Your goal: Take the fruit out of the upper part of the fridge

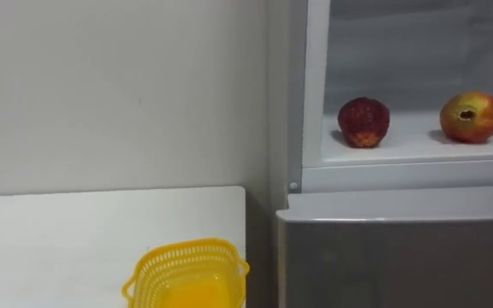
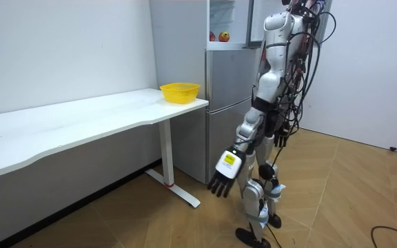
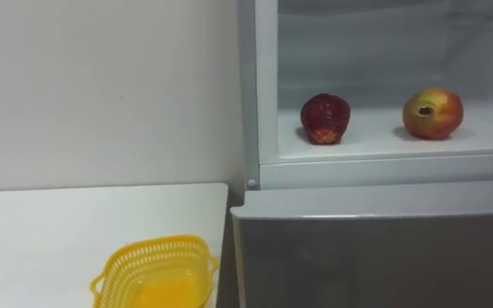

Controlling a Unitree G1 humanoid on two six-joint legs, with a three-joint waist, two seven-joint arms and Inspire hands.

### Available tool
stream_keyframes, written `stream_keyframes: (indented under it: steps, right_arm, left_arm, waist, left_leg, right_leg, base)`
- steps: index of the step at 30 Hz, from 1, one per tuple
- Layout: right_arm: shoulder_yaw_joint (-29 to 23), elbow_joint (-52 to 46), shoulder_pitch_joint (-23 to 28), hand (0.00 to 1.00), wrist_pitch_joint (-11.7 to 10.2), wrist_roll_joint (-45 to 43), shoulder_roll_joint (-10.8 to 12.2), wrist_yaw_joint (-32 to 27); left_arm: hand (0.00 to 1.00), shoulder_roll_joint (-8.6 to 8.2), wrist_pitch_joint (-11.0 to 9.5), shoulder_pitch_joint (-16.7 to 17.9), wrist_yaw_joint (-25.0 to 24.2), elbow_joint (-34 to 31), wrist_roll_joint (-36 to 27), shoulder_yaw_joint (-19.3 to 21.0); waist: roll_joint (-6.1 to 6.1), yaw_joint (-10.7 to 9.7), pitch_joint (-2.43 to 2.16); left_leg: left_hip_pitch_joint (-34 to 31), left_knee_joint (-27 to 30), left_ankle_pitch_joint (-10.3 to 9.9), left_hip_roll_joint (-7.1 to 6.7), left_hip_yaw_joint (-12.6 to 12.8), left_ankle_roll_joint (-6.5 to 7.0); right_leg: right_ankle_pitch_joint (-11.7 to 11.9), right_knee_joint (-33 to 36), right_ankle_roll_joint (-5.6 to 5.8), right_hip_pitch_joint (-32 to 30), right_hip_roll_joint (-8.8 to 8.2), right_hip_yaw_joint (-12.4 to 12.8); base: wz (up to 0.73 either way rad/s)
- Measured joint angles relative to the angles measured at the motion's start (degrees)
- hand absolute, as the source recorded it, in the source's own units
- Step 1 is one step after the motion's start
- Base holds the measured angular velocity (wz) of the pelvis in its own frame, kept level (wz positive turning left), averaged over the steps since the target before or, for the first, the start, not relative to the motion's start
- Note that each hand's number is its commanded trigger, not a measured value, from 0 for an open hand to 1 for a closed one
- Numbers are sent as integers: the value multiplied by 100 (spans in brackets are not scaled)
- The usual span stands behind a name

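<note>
The upper fridge compartment stands open in front of me. On its white shelf sit a dark red fruit to the left and a red and yellow apple to the right, a hand's width apart. In the room view both fruits appear as small spots high in the fridge. I stand close to the fridge, and my left hand hangs low beside my leg with straight fingers, holding nothing.
A yellow plastic basket stands at the near right corner of the white table, just left of the fridge. The grey lower fridge door is closed. A plain wall runs behind the table.
</note>
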Motion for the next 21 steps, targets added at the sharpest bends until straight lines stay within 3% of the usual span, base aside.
stream_keyframes:
  steps: [1,5,11,18,21]
  right_arm:
    - [-88,-169,39,0,-18,60,22,-48]
    - [-251,-1196,137,0,-484,832,167,-455]
    - [-73,-2357,450,0,-963,1077,339,-645]
    - [-67,-3934,1030,0,-1113,1235,426,-855]
    - [-46,-4611,1247,0,-1128,1215,426,-870]
  left_arm:
    - [0,-4,-1,-1,-35,-2,27,1]
    - [0,11,-57,-100,-59,-92,61,-12]
    - [0,-11,-352,-48,-60,-101,80,-152]
    - [0,-18,-387,289,-84,-429,100,-154]
    - [0,-15,-475,350,-154,-565,101,-158]
  waist:
    - [-4,-4,1]
    - [-54,-47,16]
    - [-80,-66,13]
    - [-28,-294,-24]
    - [10,-304,-28]
  left_leg:
    - [0,2,0,-1,10,0]
    - [-101,5,-1,18,151,1]
    - [-119,3,-1,15,285,0]
    - [-184,2,-1,28,351,0]
    - [-177,3,-1,36,479,0]
  right_leg:
    - [0,-5,0,-6,6,25]
    - [27,-25,-1,-156,66,188]
    - [28,-58,1,-172,58,236]
    - [34,-34,-2,-283,62,248]
    - [36,-23,-5,-291,67,268]
  base:
    - [-26]
    - [-16]
    - [-6]
    - [-5]
    - [-4]
